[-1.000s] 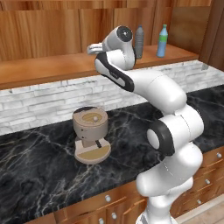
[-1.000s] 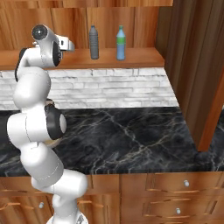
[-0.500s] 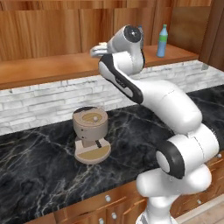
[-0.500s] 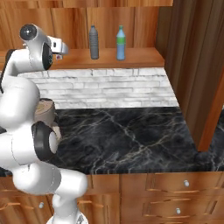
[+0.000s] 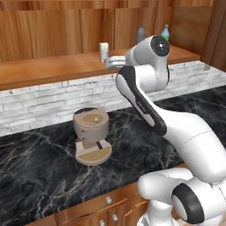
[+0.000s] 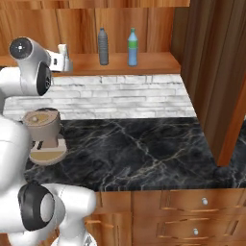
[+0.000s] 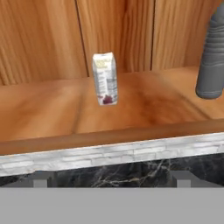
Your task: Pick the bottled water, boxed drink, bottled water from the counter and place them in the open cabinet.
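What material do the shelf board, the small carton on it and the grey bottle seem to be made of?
The shelf board looks like warm brown wood with a slight sheen: grain streaks run along it. The carton seems to be printed paperboard, matte cream-white with a folded, peaked top. The grey bottle looks like ribbed plastic, greyish and dull; whether it is translucent is hard to tell.

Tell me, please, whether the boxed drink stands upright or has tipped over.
Upright: in the hand view the boxed drink stands on its base on the shelf board, gabled top up.
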Robot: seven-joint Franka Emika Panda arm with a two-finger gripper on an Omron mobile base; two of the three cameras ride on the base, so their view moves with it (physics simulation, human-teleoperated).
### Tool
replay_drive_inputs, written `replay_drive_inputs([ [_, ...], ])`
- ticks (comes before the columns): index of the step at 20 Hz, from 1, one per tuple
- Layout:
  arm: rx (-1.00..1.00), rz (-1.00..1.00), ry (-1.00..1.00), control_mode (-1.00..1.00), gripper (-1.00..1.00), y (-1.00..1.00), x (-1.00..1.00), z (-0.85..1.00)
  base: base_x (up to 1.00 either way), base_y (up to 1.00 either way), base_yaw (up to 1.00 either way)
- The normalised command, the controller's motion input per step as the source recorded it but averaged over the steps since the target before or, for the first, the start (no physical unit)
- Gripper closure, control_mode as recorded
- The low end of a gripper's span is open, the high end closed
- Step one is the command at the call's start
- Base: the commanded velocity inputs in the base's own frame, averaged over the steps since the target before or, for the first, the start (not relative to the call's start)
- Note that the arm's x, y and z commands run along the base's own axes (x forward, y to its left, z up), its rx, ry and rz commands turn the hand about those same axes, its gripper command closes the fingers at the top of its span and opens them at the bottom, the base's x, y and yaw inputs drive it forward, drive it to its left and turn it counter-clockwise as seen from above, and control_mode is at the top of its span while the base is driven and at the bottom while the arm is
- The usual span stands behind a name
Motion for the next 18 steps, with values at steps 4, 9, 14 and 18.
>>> replay_drive_inputs([
  [4,0.00,0.00,0.00,-1.00,-1.00,-0.36,-1.00,-0.18,0.00,0.00,0.00],
  [9,0.00,0.00,0.00,-1.00,-1.00,-0.33,-1.00,-0.16,0.00,0.00,0.00],
  [14,0.00,0.00,0.00,-1.00,-1.00,-0.29,-1.00,-0.23,0.00,0.00,0.00],
  [18,0.00,0.00,0.03,-1.00,-1.00,-0.21,-1.00,-0.21,0.00,0.00,0.00],
])
